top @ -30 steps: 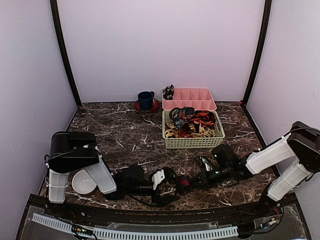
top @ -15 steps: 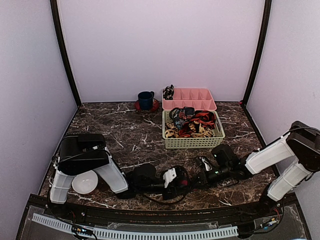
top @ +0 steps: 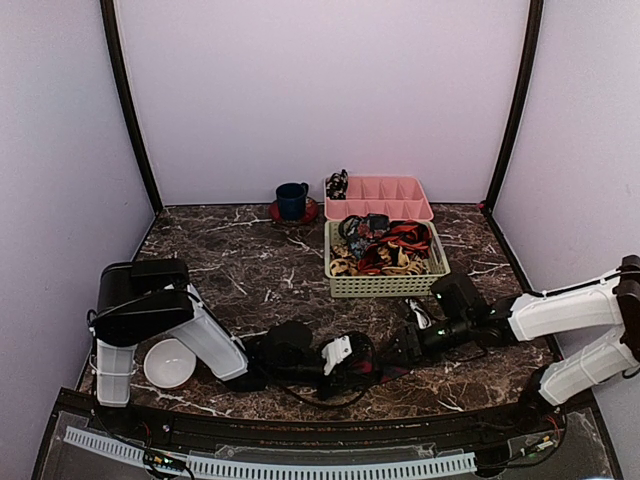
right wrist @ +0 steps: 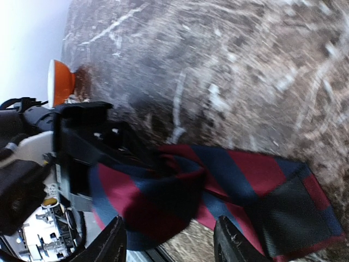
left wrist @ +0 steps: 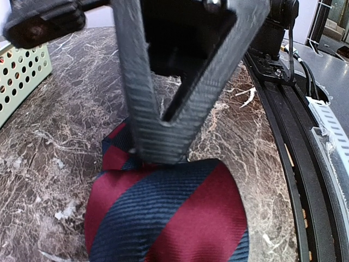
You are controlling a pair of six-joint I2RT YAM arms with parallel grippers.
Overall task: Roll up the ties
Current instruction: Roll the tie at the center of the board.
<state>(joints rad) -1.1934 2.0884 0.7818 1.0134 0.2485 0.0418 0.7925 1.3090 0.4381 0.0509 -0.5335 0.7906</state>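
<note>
A tie with dark blue and red diagonal stripes lies near the table's front edge, partly coiled. In the left wrist view the coil fills the bottom of the frame, pressed against a ribbed finger. My left gripper is shut on this coil. The right wrist view shows the coil at the left and the flat tail running right over the marble. My right gripper stands open just short of the tie, nothing between its fingers; in the top view the right gripper sits just right of the coil.
A pale green basket holding several tangled ties stands behind the grippers. Behind it is a pink divided tray and a blue mug on a red saucer. A white bowl sits by the left arm's base.
My left gripper moved right and closed on the coiled tie. My right gripper let go of the tie, opened and drew back to the right.
</note>
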